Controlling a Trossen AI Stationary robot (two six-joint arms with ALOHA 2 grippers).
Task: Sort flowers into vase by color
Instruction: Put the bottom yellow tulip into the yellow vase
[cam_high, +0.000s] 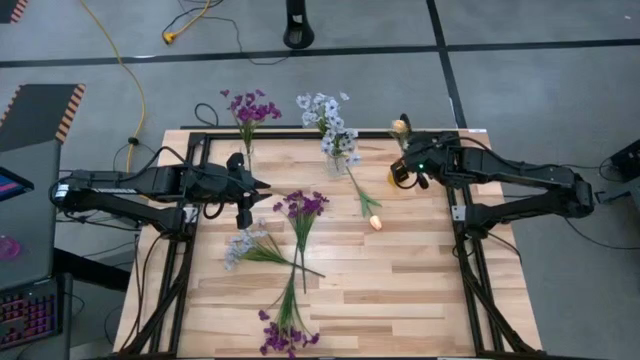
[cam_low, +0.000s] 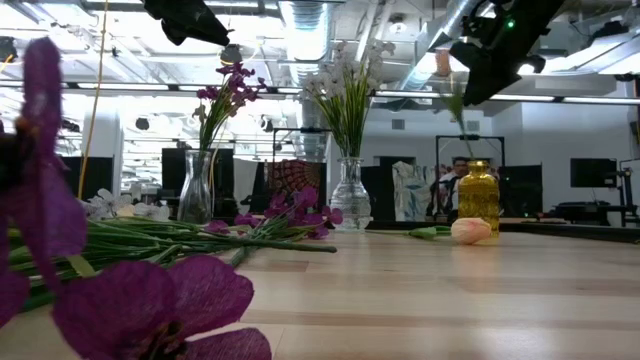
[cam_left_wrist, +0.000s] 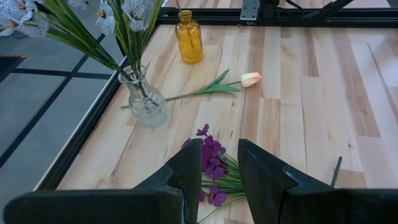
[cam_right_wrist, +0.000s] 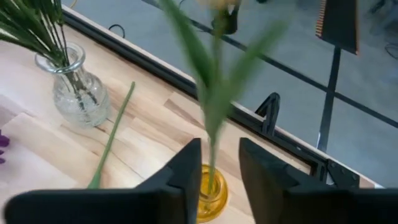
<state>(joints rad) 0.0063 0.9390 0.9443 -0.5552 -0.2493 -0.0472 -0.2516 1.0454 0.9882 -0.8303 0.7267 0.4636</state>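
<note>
Glass, smooth and amber, forms the small yellow vase (cam_right_wrist: 210, 194) at the far right corner of the pale wooden tabletop (cam_high: 400, 290). Above this vase the right tool (cam_right_wrist: 214, 163) is open around a blurred green stem (cam_right_wrist: 208, 93); its bud is cut off. Left of this vase lie a peach tulip (cam_high: 375, 221) and purple sprigs (cam_high: 303, 208), under the slightly parted, empty left tool (cam_left_wrist: 219, 163).

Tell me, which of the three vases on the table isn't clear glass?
The small amber vase at the table's right back corner, under the right gripper. The purple flowers' vase and the white flowers' vase are clear.
</note>
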